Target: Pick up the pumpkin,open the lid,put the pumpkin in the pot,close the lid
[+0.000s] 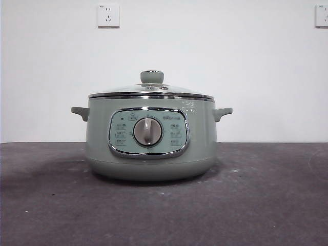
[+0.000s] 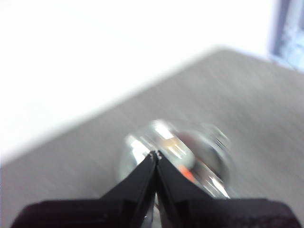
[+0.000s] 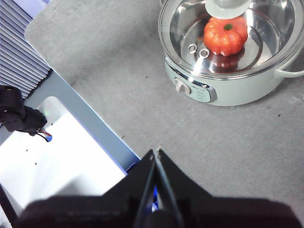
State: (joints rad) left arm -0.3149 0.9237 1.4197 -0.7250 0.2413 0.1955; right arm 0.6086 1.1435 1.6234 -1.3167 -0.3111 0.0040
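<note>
I see the pumpkin (image 3: 225, 35) inside the pot (image 1: 149, 148), frame centre on the counter (image 1: 266, 205), under the fragile, slippery glass lid (image 1: 151, 92)—lift by the knob (image 1: 152, 77); both pincers together, empty.

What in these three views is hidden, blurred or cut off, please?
- Front view: the orange ribbed pumpkin cannot be seen; the sage-green cooker pot wall hides it.
- Left wrist view: the pot is a blurred smear behind the left gripper.
- Right wrist view: the domed glass lid is cut off at the picture's edge.
</note>
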